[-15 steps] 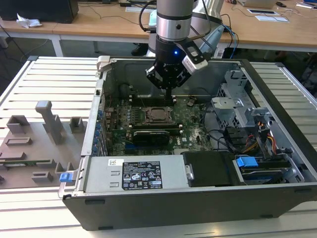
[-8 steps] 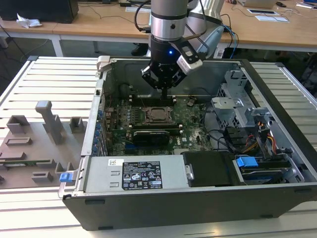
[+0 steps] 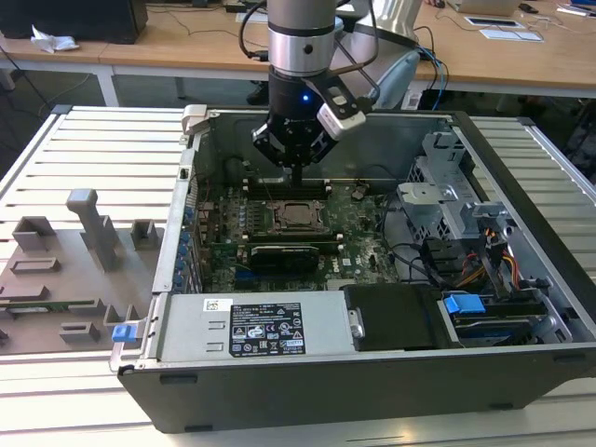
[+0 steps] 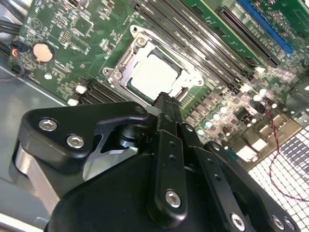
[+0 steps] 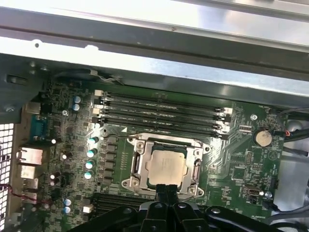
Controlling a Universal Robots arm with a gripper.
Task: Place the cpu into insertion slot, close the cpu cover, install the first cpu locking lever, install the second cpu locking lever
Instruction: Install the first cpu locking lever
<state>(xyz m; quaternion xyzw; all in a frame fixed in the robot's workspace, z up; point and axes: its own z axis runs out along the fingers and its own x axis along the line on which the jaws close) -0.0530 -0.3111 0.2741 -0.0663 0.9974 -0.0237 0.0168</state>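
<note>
1. At the exterior view's left you have a group of grey plastic blocks and brackets (image 3: 84,237). They lie on the ribbed aluminium worktop (image 3: 102,140), just beside the open dark-grey computer case (image 3: 372,396).
2. Along the case's near wall sits a silver metal power-supply box with a black label (image 3: 256,326).
3. Behind it the green motherboard (image 3: 363,247) lies flat on the case floor. The long black memory slots (image 5: 159,108) lie between the socket and the far wall.
4. The square insertion slot with its black rim (image 3: 282,216) sits about mid-board. The small, pale silvery-beige square cpu (image 5: 165,164) already lies flat inside it.
5. The thin silver-grey metal cpu cover (image 5: 137,159) lies down around the chip, whose top shows through the cover's square window. You can see the same in the second wrist view: chip (image 4: 152,77), frame (image 4: 120,67). I cannot tell how the locking levers stand.
6. Your black two-fingered hand (image 3: 294,175) hangs over the socket, above the chip and apart from it. Both wrist views show its tips (image 5: 167,191) (image 4: 164,99) pressed together with nothing between them.
7. At the exterior view's right stand a grey metal drive cage (image 3: 447,186) and, nearer, a blue plastic latch (image 3: 463,304).
</note>
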